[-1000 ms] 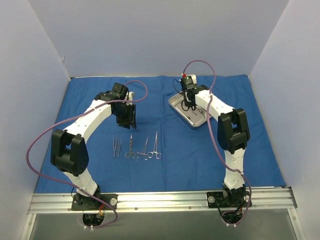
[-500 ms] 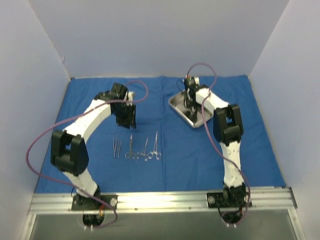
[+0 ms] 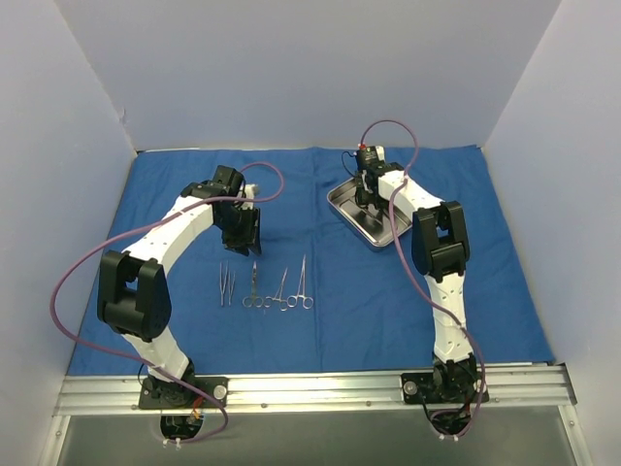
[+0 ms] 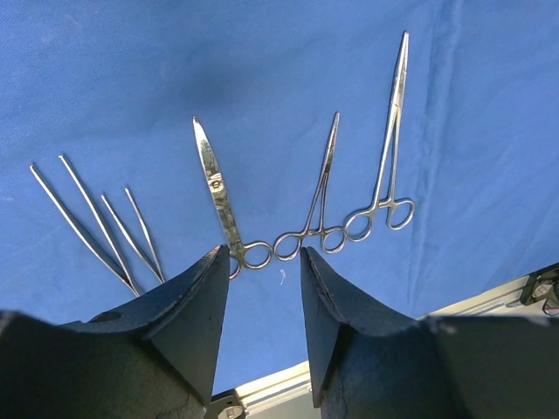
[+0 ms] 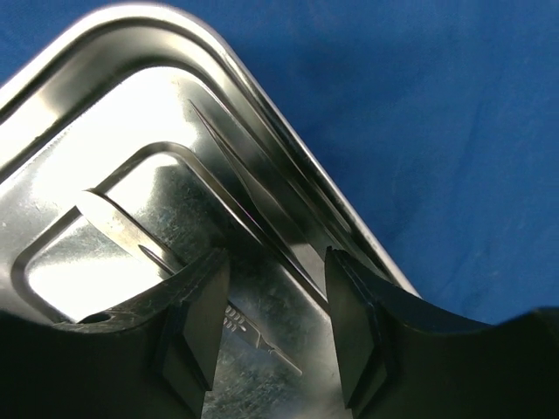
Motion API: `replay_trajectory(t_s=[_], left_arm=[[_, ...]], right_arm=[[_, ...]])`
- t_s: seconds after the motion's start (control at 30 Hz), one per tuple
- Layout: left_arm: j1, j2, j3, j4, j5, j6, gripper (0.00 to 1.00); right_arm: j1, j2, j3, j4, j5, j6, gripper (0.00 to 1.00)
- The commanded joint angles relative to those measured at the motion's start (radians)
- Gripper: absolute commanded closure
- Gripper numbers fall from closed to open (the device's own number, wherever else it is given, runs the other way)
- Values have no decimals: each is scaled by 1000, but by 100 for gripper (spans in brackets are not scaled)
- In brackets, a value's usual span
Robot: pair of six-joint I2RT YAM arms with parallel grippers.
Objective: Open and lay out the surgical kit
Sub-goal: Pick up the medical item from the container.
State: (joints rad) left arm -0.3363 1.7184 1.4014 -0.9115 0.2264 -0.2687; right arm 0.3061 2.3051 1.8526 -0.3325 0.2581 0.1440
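1. Two arm bases sit bolted to an aluminium rail (image 3: pixel 310 388) at the near edge; a purple cable (image 3: pixel 73 282) loops out from the left arm and another from the right.
2. Beyond the rail the blue cloth (image 3: pixel 505 291) lies spread flat over the table, reaching as far as the back wall.
3. On the near-left part of the cloth the instruments lie in a row, handles toward the near edge and tips pointing away; two tweezers (image 3: pixel 226 286) lie at the left, a little apart from the rest; then come the scissors (image 4: pixel 218 196), the shorter forceps (image 4: pixel 320 188) and the longer forceps (image 4: pixel 390 140); the ring handles of these three appear to touch one another.
4. Just past the row's tips the left gripper (image 4: pixel 262 257) hangs over the cloth; its jaws are spread, with nothing between them; it touches none of the instruments.
5. Farther back and to the right, well apart from the row, the steel tray (image 3: pixel 337 199) rests on the cloth, turned at an angle to the cloth's edges.
6. Over the tray the right gripper (image 5: pixel 275 257) points down into it; its jaws stand apart, with the tray floor showing between them; a slim flat steel instrument (image 5: pixel 118 225) lies on that floor, partly hidden by one of the fingers (image 5: pixel 196 327); nothing is pinched.
7. Pale walls (image 3: pixel 310 68) close in the back and both sides.
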Motion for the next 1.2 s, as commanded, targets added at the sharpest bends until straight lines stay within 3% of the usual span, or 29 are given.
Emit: replay_trajectory(t_s=[0.0, 0.13, 0.37, 0.53, 0.63, 0.77, 0.87, 0.97, 1.17], left_arm=[[10, -22, 5, 34, 30, 16, 53], [10, -23, 4, 37, 33, 14, 53], [13, -42, -16, 42, 36, 10, 52], [16, -51, -19, 42, 50, -3, 52], [17, -52, -13, 40, 45, -4, 52], [16, -48, -1, 37, 48, -12, 52], [16, -40, 16, 33, 53, -15, 52], [16, -29, 47, 10, 56, -14, 53], [16, -59, 100, 75, 233, -56, 50]], right_arm=[[-13, 20, 43, -13, 36, -29, 51], [-28, 30, 11, 21, -6, -26, 43], [-47, 25, -88, 76, -187, 28, 42], [-61, 16, -186, 127, -350, 78, 55], [-61, 4, -223, 136, -372, 86, 66], [-62, -21, -228, 122, -366, 86, 69], [-71, -15, -187, 75, -346, 95, 80], [-78, -3, -144, 40, -358, 108, 100], [-71, -143, -93, 3, -486, 225, 100]])
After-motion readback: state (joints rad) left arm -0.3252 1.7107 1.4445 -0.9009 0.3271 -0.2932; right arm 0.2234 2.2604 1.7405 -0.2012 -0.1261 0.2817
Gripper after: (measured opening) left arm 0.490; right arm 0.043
